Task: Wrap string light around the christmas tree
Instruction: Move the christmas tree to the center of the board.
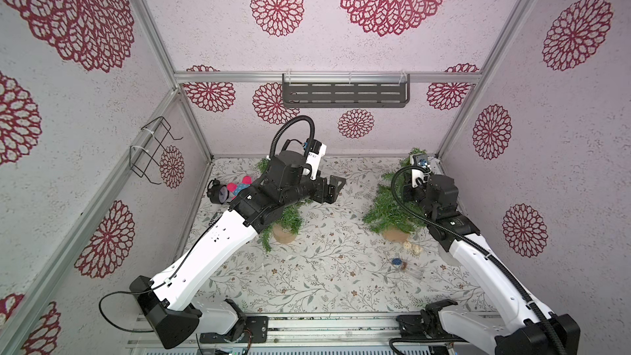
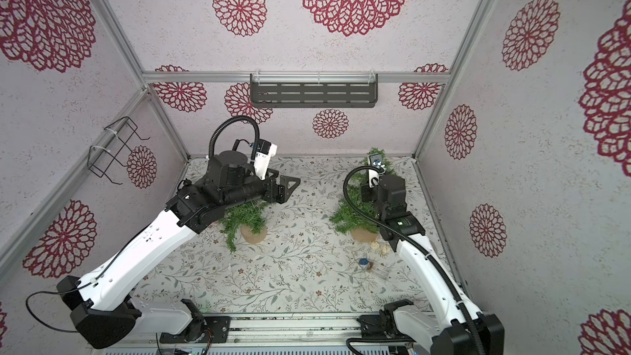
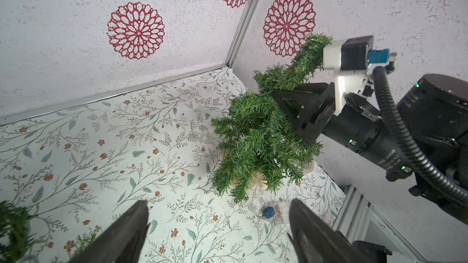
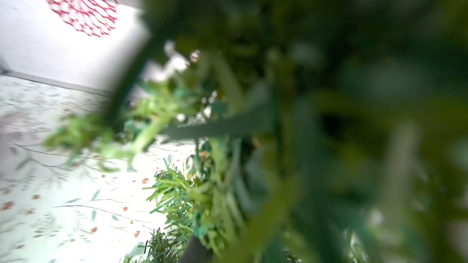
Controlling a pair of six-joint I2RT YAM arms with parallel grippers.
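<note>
Left end effector (image 3: 219, 204) spread wide, right end effector (image 3: 288, 111) buried in bristly green tree (image 3: 248, 135), grip unclear.

Left gripper (image 2: 286, 184) hangs mid-frame by the left tree (image 2: 246, 216); right gripper (image 2: 366, 196) is sunk in foliage of the right tree (image 2: 348, 217). Lower right, a clear battery box (image 2: 379, 272) lies on the table (image 2: 290, 285) beside a blue ball (image 2: 363, 261).

Crimson rosettes dot pale walls (image 1: 222, 29). Grey-green vines and rust blossoms pattern the white tabletop (image 1: 324, 268). The Christmas tree (image 1: 386, 210) is green.
</note>
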